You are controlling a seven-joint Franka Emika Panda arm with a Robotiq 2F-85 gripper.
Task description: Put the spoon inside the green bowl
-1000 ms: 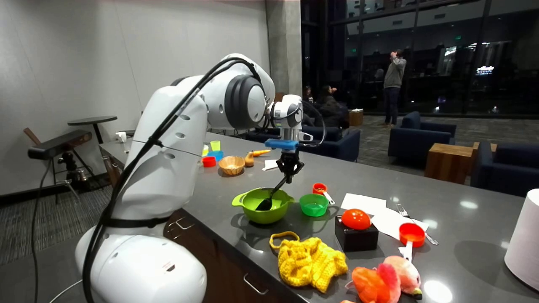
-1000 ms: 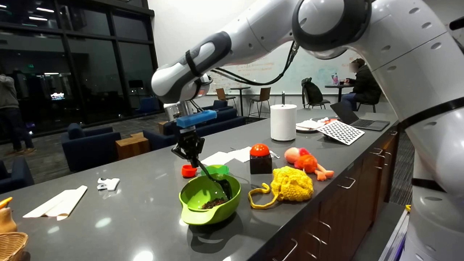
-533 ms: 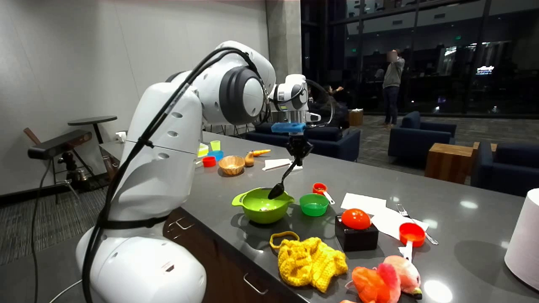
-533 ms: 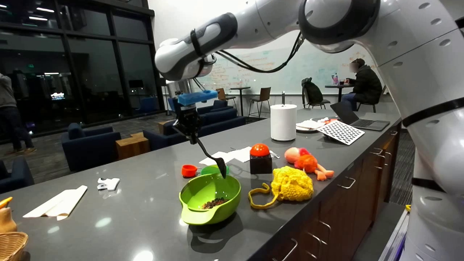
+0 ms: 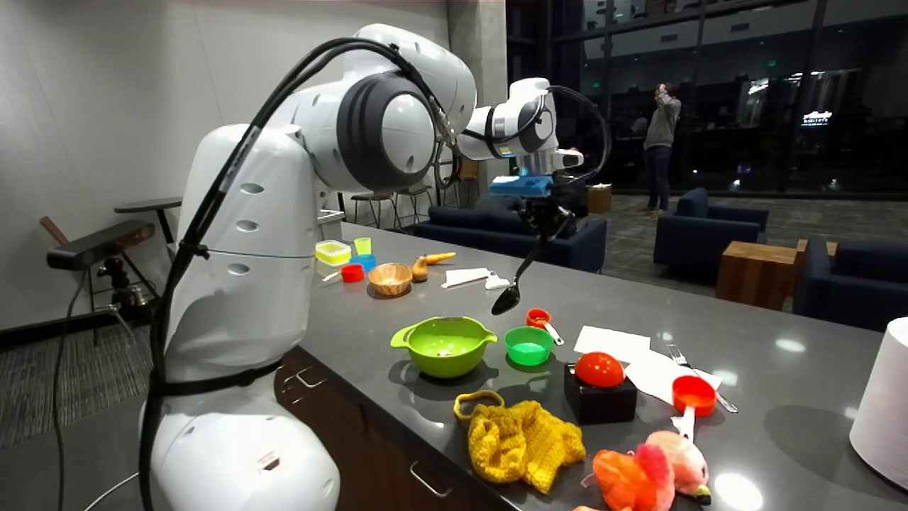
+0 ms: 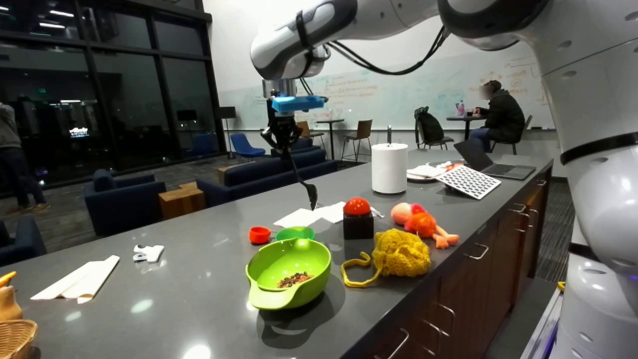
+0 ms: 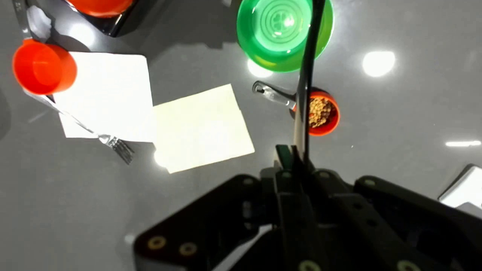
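Gripper (image 6: 286, 149) pinching spoon (image 7: 305, 77) by handle, fingers (image 7: 285, 158) almost meeting; spoon hanging tilted, apart from green bowl (image 7: 275, 41) and higher than its rim.

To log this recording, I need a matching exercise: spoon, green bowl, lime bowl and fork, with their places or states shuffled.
1. spoon
2. green bowl
3. lime bowl
4. fork

A. holds small dark and reddish pieces
B. lies partly over a white sheet
C. stands beside the lime bowl
D. gripped by the end effector

Pairs: 1-D, 2-C, 3-A, 4-B
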